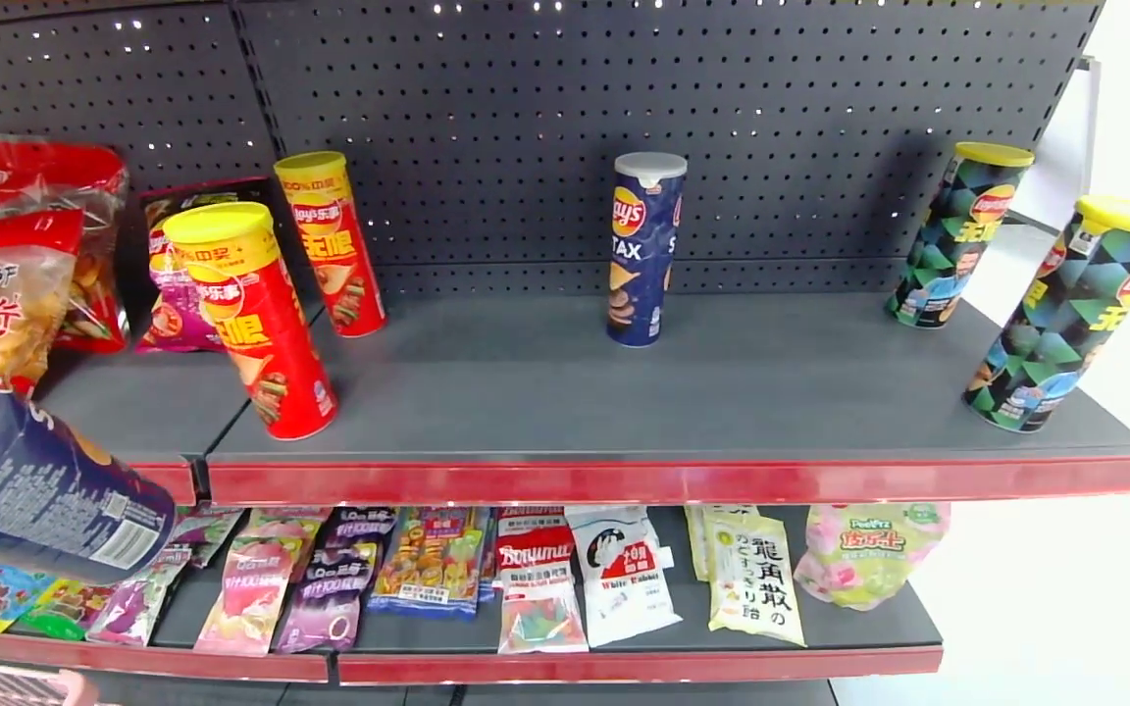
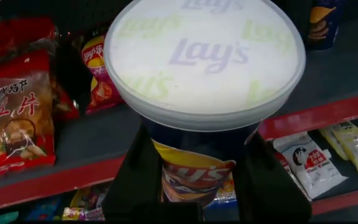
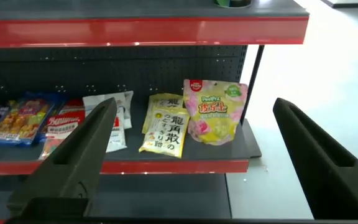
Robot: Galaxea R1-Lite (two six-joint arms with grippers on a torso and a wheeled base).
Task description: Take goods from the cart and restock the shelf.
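Observation:
My left gripper [image 2: 199,186] is shut on a dark blue chip can [image 2: 194,168] with a white lid [image 2: 204,59]; black fingers [image 2: 140,180] press its sides. In the head view this blue can [image 1: 35,490] hangs tilted at the far left, in front of the upper shelf's [image 1: 683,392] red edge. On that shelf stand two red cans [image 1: 256,324], one blue can [image 1: 645,250] in the middle and two black-green cans [image 1: 1065,314] at the right. My right gripper [image 3: 194,168] is open with nothing in it, facing the lower shelf [image 3: 166,167].
Red snack bags [image 1: 6,294] and a purple bag [image 1: 178,294] crowd the upper shelf's left end. Bare shelf lies around the standing blue can. The lower shelf [image 1: 869,628] holds several candy bags, among them a yellow bag [image 3: 165,124] and a pink-green bag [image 3: 215,111]. A pink cart edge [image 1: 6,681] shows bottom left.

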